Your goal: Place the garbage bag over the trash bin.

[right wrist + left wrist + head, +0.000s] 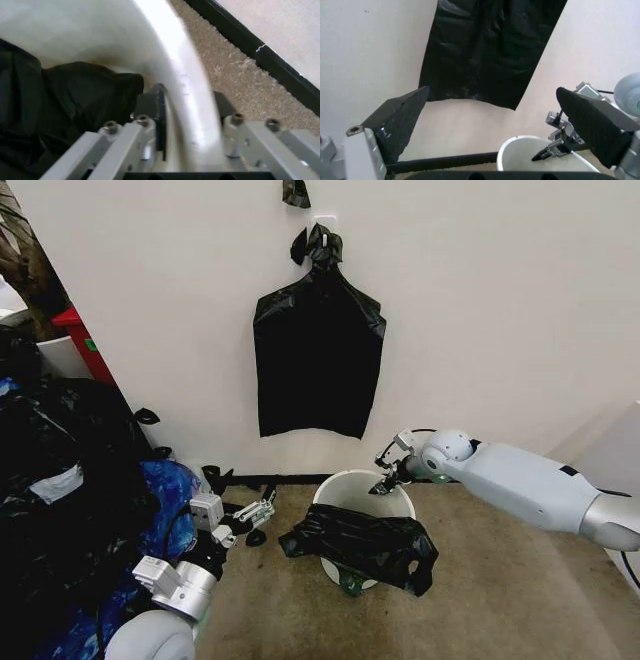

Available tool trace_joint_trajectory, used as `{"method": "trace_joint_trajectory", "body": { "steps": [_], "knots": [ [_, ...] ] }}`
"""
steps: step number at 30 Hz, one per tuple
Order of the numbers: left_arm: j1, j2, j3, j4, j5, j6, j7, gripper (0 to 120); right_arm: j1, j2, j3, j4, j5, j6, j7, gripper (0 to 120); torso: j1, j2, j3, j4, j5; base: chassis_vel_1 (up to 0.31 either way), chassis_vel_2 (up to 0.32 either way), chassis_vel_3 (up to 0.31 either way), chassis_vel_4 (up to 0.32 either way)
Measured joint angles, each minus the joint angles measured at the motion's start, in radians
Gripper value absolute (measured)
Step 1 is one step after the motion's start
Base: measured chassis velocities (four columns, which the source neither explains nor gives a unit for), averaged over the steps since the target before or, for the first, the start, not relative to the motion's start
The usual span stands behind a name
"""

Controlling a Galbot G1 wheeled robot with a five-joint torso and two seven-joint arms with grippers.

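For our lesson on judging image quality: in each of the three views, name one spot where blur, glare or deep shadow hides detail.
Head view: the black sacks at the left merge into one dark, featureless mass. Left wrist view: the left gripper's fingers loom close and soft-edged. Right wrist view: the trash bin rim between the right gripper's fingers smears into a bright white streak; the garbage bag inside reads as flat black.

Head looks down; both wrists share trash bin (530, 155) rim

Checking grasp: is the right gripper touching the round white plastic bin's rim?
Touching. In the right wrist view the right gripper straddles the trash bin rim, fingers against its wall.
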Motion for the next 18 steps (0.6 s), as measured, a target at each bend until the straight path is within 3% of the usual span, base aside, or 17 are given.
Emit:
{"method": "trace_joint_trajectory", "body": {
  "steps": [5, 11, 14, 15, 18],
  "knots": [
    [0.019, 0.006, -0.013, -0.022, -0.002, 0.008, -0.006, 100, -0.008, -0.041, 0.017, 0.055, 0.006, 0.000, 0.018, 2, 0.000, 0.000, 0.000, -0.0002, 0.0003, 0.000, 0.000, 0.000, 0.000],
    [0.028, 0.002, -0.038, -0.030, -0.005, 0.005, -0.008, 100, -0.011, -0.129, 0.057, 0.146, 0.057, -0.001, 0.081, 0, 0.000, 0.000, 0.000, -0.0006, -0.0001, 0.000, 0.000, 0.000, 0.000],
    [0.011, 0.007, -0.056, -0.020, -0.017, 0.003, -0.011, 100, -0.047, -0.202, 0.111, 0.266, 0.247, -0.001, 0.289, 0, 0.000, 0.000, 0.000, -0.0005, 0.0000, 0.000, 0.000, 0.000, 0.000],
    [0.011, 0.007, -0.056, -0.020, -0.017, 0.003, -0.011, 100, -0.047, -0.202, 0.111, 0.266, 0.247, -0.001, 0.289, 0, 0.000, 0.000, 0.000, -0.0005, 0.0000, 0.000, 0.000, 0.000, 0.000],
    [-0.010, 0.016, -0.066, -0.005, -0.030, 0.002, -0.019, 100, -0.122, -0.240, 0.191, 0.376, 0.459, -0.001, 0.573, 0, 0.000, 0.000, 0.000, -0.0004, 0.0002, 0.000, 0.000, 0.000, 0.000]
  ]
}}
